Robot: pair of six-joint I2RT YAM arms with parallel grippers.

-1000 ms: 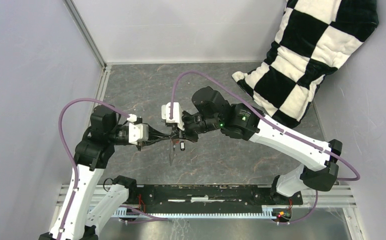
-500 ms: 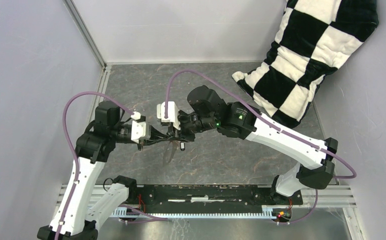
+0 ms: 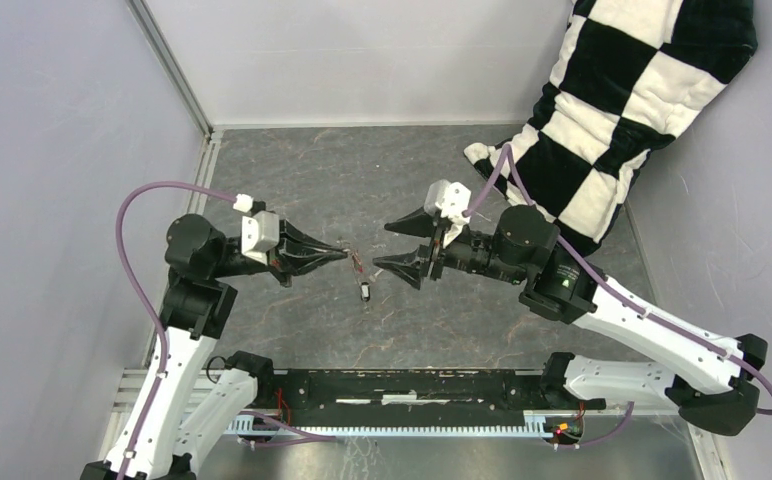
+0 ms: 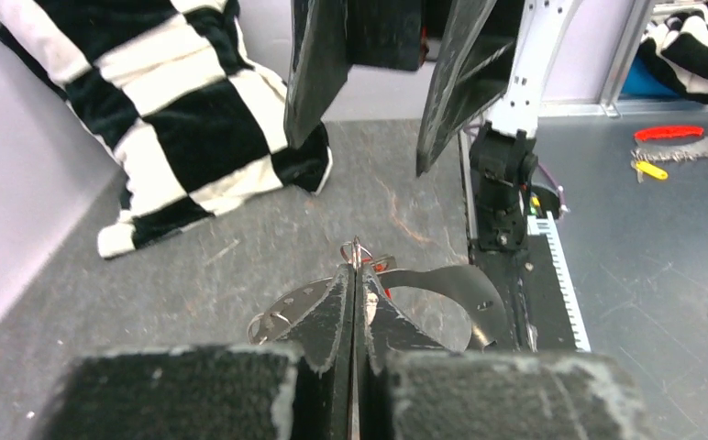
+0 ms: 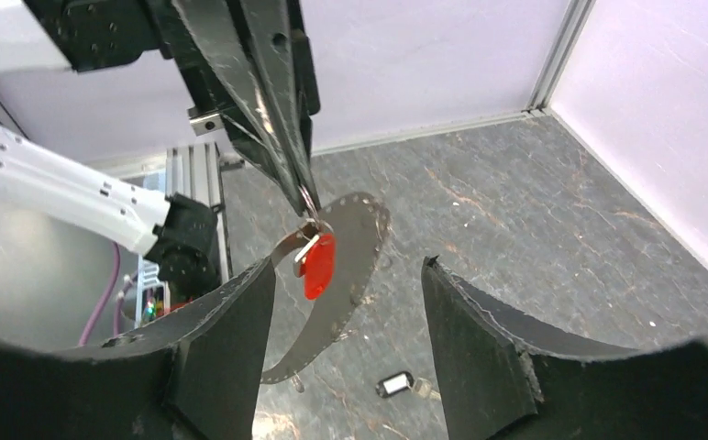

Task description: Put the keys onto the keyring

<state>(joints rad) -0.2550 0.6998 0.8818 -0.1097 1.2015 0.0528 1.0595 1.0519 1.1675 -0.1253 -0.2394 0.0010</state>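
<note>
Set on a dark grey, marble-veined tabletop (image 3: pixel 292 180), scuffed with fine pale scratches. Boxed in by plain pale lilac wall panels (image 3: pixel 362 50) at left, back and right, with a slanted aluminium corner post (image 3: pixel 167 65) at the back left. Slumped in the back right corner, against the wall and down onto the surface: a plush black-and-white checked cushion (image 3: pixel 622 90). Across the near edge, a long black bar (image 3: pixel 412 385).

Above mid-tabletop, left tool (image 3: pixel 345 252) pinched fully together on the top of the thin grey metal keyring (image 5: pixel 355 247), holding it clear of the surface. Hanging curved below the fingertips, with one edge finely toothed. Dangling beside it from the same pinch, the small red-headed key (image 5: pixel 318 264). Facing it and just apart, right tool (image 3: pixel 392 245) spread wide, holding nothing. Lying alone on the tabletop below the gap between the two tools: the small black key with a pale end (image 3: pixel 364 292), touching neither.
</note>
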